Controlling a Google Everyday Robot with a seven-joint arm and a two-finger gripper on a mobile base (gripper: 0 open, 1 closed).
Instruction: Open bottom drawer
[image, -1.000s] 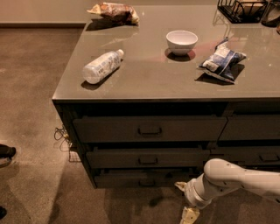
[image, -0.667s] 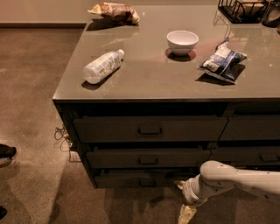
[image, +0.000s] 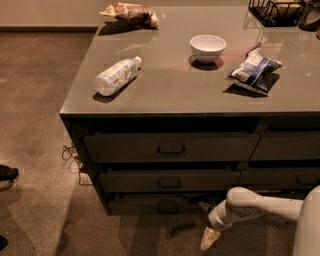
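Note:
The bottom drawer (image: 145, 204) is the lowest, slimmest dark front in the left stack under the counter. Its small black handle (image: 168, 206) sits mid-front, and the front looks flush with the stack. My gripper (image: 206, 223) hangs low in front of the cabinet, just right of the handle and close to the floor. Its fingers are spread apart and hold nothing; the lower fingertip (image: 209, 239) is pale yellow. The white arm (image: 260, 205) reaches in from the lower right.
Two taller drawers (image: 170, 147) sit above, with another stack (image: 285, 150) to the right. On the countertop (image: 165, 95) lie a plastic bottle (image: 116, 76), a white bowl (image: 207, 47), a blue chip bag (image: 252, 70), a snack bag (image: 131, 13) and a wire basket (image: 275, 11). Cables (image: 70, 152) lie by the left corner.
My gripper has moved slightly left and down, closer to the bottom drawer's handle. The drawers and the countertop objects have not moved.

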